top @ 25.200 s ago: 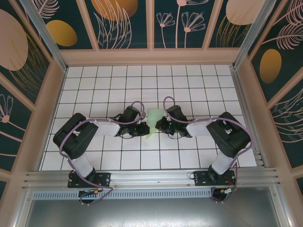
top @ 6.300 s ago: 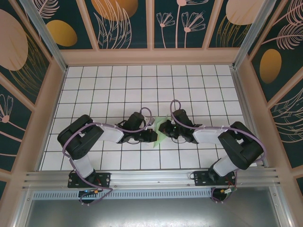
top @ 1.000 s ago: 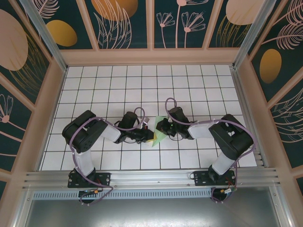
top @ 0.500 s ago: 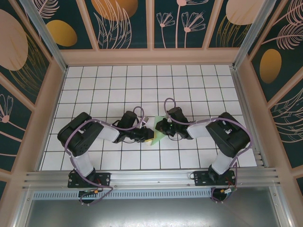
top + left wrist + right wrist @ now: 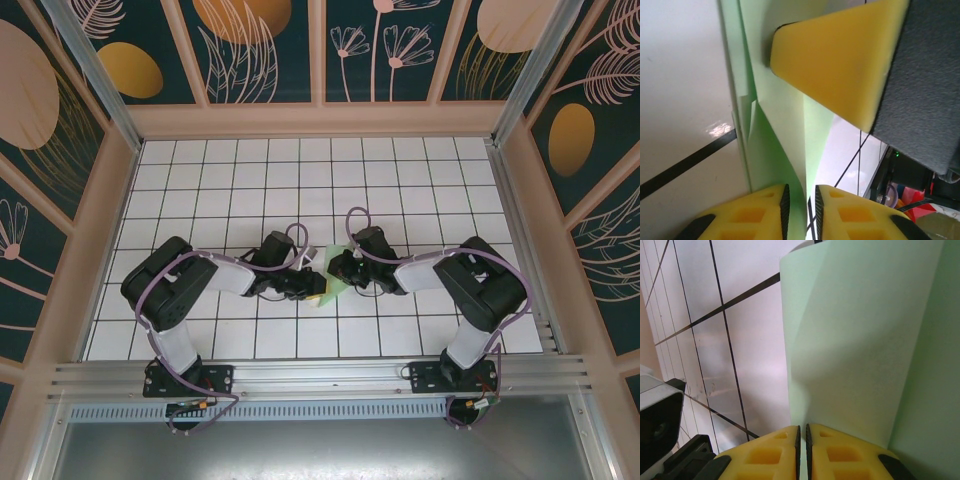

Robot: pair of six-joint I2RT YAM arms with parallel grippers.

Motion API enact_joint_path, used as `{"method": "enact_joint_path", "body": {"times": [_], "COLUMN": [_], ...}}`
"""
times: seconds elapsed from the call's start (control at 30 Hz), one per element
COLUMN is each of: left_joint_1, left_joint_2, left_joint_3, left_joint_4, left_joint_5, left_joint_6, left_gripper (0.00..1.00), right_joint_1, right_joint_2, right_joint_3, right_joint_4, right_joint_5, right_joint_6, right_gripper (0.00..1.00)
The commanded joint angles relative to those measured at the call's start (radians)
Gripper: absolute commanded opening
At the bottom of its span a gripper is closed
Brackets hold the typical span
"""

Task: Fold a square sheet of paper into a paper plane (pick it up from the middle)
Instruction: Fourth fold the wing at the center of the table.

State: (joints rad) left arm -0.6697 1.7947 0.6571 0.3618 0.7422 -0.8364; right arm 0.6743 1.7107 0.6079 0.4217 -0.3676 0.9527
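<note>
The pale mint-green sheet of paper (image 5: 328,291), folded into a slim shape with creases, sits at the table's centre between both grippers. My left gripper (image 5: 312,286) comes from the left. In the left wrist view its yellow fingertips (image 5: 765,205) stand narrowly apart around a raised flap of the paper (image 5: 785,115), with a thin gap left beside the flap at the gripper (image 5: 800,194). My right gripper (image 5: 340,273) meets it from the right, and one of its yellow fingers (image 5: 840,65) lies against the paper. In the right wrist view the gripper (image 5: 802,430) is pinched shut on the paper's edge (image 5: 865,340).
The white tiled table (image 5: 300,180) with black grid lines stretches out on all sides of the paper. Wooden frame walls (image 5: 120,200) enclose it on three sides. An aluminium rail (image 5: 320,375) with the arm bases runs along the near edge.
The left gripper's jaws have parted a little from fully shut. The left arm's elbow has barely moved. The right gripper has stayed in place, while the paper has shifted toward the near edge and changed shape.
</note>
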Motion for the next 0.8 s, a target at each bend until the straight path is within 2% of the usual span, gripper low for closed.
{"method": "enact_joint_path", "body": {"times": [0.0,0.1,0.2,0.33,0.4,0.5,0.67,0.77], "left_joint_1": [0.010,0.009,0.010,0.009,0.010,0.009,0.009,0.009], "left_joint_2": [0.029,0.022,0.017,0.004,-0.009,-0.018,-0.016,-0.035], "left_joint_3": [-0.005,-0.011,-0.015,-0.024,-0.032,-0.039,-0.055,-0.066], "left_joint_4": [-0.168,-0.163,-0.168,-0.184,-0.191,-0.195,-0.214,-0.239], "left_joint_5": [-0.130,-0.134,-0.137,-0.150,-0.158,-0.159,-0.174,-0.200], "left_joint_6": [0.076,0.073,0.070,0.074,0.076,0.079,0.085,0.085], "left_gripper": [0.17,0.08,0.06,0.12,0.19,0.19,0.05,0.04], "right_joint_1": [0.003,0.004,0.003,0.002,0.002,0.004,0.004,0.003], "right_joint_2": [0.038,0.038,0.043,0.055,0.061,0.066,0.066,0.065], "right_joint_3": [-0.006,-0.011,-0.013,-0.013,-0.014,-0.017,-0.020,-0.025], "right_joint_4": [-0.031,-0.032,-0.032,-0.035,-0.035,-0.029,-0.026,-0.019], "right_joint_5": [0.015,0.018,0.020,0.022,0.023,0.029,0.038,0.042], "right_joint_6": [0.003,0.004,0.004,0.004,0.004,0.009,0.018,0.024], "right_gripper": [0.15,0.15,0.15,0.15,0.15,0.15,0.15,0.15]}}
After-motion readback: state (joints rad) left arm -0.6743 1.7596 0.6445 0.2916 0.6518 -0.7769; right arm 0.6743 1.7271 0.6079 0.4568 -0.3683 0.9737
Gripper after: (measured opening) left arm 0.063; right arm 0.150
